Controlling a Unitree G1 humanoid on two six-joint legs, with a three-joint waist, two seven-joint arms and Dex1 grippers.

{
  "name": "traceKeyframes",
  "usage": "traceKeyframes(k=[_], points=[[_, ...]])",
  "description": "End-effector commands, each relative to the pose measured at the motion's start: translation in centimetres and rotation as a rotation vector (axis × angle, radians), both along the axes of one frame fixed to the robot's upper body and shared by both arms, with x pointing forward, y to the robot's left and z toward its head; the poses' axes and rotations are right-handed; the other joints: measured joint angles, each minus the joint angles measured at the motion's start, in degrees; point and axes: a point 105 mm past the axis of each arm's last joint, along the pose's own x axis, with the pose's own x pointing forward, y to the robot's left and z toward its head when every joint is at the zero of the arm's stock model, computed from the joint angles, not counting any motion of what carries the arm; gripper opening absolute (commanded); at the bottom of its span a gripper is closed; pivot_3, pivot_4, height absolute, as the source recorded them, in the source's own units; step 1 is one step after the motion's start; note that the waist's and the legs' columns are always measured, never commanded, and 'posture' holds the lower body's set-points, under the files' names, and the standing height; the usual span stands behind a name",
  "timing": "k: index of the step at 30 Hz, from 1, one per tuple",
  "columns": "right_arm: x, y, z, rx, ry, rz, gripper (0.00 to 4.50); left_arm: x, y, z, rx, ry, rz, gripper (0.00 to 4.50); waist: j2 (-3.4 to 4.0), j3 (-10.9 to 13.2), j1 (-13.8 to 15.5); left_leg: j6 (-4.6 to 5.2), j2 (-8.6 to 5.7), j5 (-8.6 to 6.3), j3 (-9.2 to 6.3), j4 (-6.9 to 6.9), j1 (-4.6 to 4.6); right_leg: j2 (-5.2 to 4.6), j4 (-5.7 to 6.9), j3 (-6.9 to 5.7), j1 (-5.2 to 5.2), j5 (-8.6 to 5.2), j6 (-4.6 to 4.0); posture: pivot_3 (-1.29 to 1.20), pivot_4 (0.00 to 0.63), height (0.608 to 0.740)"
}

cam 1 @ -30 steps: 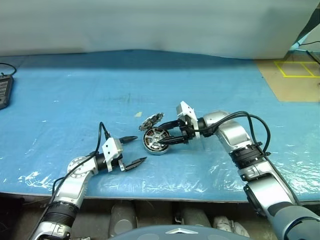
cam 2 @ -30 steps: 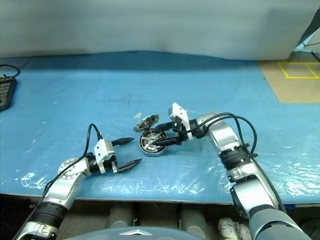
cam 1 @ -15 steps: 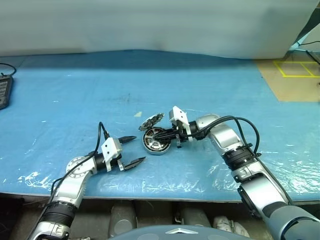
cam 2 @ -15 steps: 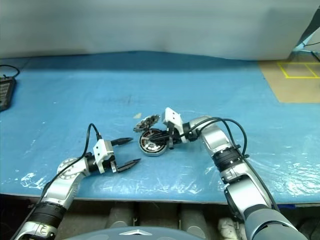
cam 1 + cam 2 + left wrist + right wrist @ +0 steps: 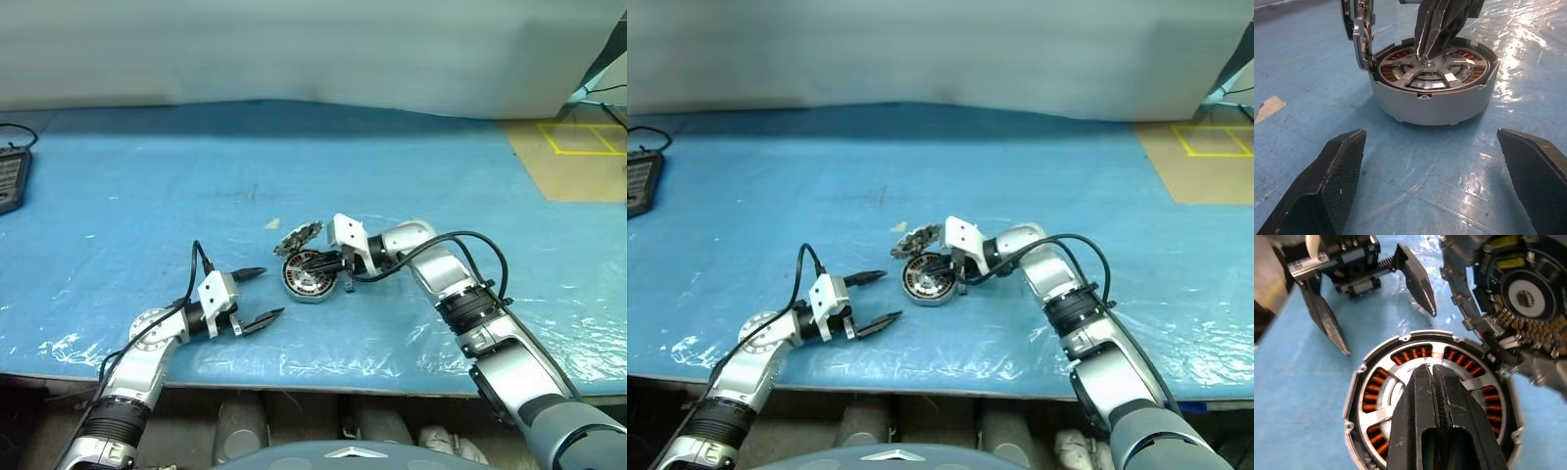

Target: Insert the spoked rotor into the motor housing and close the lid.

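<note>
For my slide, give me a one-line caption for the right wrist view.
Right hand, shut, presses the spoked rotor seated in the motor housing; lid open.

The motor housing (image 5: 1432, 100) is matt grey metal around glossy copper windings (image 5: 1382, 387). The rotor (image 5: 1431, 73) spokes are shiny silver metal. The blue table cover (image 5: 147, 186) is glossy, wrinkled plastic sheet.

rotor hub (image 5: 1422, 369): hidden under the right hand's (image 5: 1431, 368) closed fingertips
lid (image 5: 1357, 30): cut off by the frame edge
</note>
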Motion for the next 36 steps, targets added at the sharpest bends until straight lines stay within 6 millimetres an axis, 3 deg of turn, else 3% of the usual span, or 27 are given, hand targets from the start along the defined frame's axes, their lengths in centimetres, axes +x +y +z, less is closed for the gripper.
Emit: traceKeyframes(k=[1,5,9,12,17,20,25,28,31,36], points=[[-0.6,-0.2,3.0,0.131,0.035,0.026,0.04,0.1,0.2,0.5,-0.003,-0.028,0.001,4.50,0.00,0.00,-0.03,0.00,0.00,0.00,0.00,0.00,-0.16,0.01,0.00,-0.01,-0.15,0.00,0.00,0.00,0.150,0.740],[-0.6,-1.5,4.9,0.183,0.057,-0.002,0.04,0.3,0.3,0.6,-0.002,-0.030,0.000,4.50,0.01,0.00,0.00,0.01,0.01,0.01,0.00,-0.01,-0.30,0.03,0.01,-0.04,-0.30,0.01,0.00,0.00,0.150,0.740],[1.1,-5.0,3.6,0.078,0.021,-0.133,0.04,0.4,0.5,0.6,0.000,-0.030,0.005,4.50,0.00,0.01,0.00,0.00,0.00,0.01,0.00,0.00,-0.28,0.02,0.00,-0.04,-0.26,0.01,0.00,0.00,0.150,0.740],[2.5,-6.1,3.1,0.046,-0.014,-0.211,0.04,0.4,0.6,0.6,0.000,-0.031,0.006,4.50,0.00,0.01,-0.02,0.00,0.00,0.01,0.00,0.01,-0.26,0.02,0.01,-0.03,-0.25,0.01,0.00,0.00,0.150,0.740],[6.9,-5.7,4.5,0.134,-0.125,-0.395,0.04,0.7,0.7,0.8,-0.003,-0.038,0.014,4.50,0.01,0.01,-0.91,-0.01,-0.02,0.02,0.09,0.03,-0.28,0.04,0.17,0.03,-0.42,0.01,0.00,0.00,0.150,0.740],[7.3,-5.0,4.7,0.144,-0.124,-0.387,0.04,1.6,1.8,1.6,-0.028,-0.049,0.095,4.50,0.01,0.01,-0.59,-0.04,-0.02,0.04,0.15,0.05,-0.43,0.04,0.34,0.06,-0.68,0.00,-0.02,0.00,0.150,0.740],[7.5,-5.4,4.0,0.121,-0.120,-0.399,0.04,3.9,5.6,3.6,-0.062,-0.035,0.260,4.50,0.00,0.01,0.03,-0.01,-0.02,0.05,0.15,0.22,-0.71,0.04,0.41,0.00,-0.83,-0.01,-0.04,0.00,0.150,0.740],[7.4,-5.5,3.7,0.111,-0.107,-0.391,0.00,4.8,6.5,4.7,-0.082,-0.015,0.261,3.95,0.00,0.02,0.07,-0.02,-0.04,0.04,0.15,0.35,-0.76,0.04,0.56,0.00,-0.90,-0.01,-0.04,0.00,0.150,0.740],[6.6,-5.4,3.3,0.104,-0.077,-0.344,0.00,5.7,6.4,5.5,-0.074,-0.038,0.253,2.88,0.00,0.02,0.08,-0.02,-0.03,0.04,0.15,0.42,-0.76,0.03,0.60,0.02,-0.89,-0.01,-0.05,0.00,0.150,0.740],[3.4,-5.6,2.5,0.108,-0.005,-0.214,0.00,7.8,5.3,6.5,-0.084,-0.057,0.222,1.12,-0.01,0.02,0.91,0.03,-0.03,0.07,0.15,0.43,-0.78,0.05,0.60,0.01,-0.90,-0.01,-0.04,0.00,0.150,0.740]])
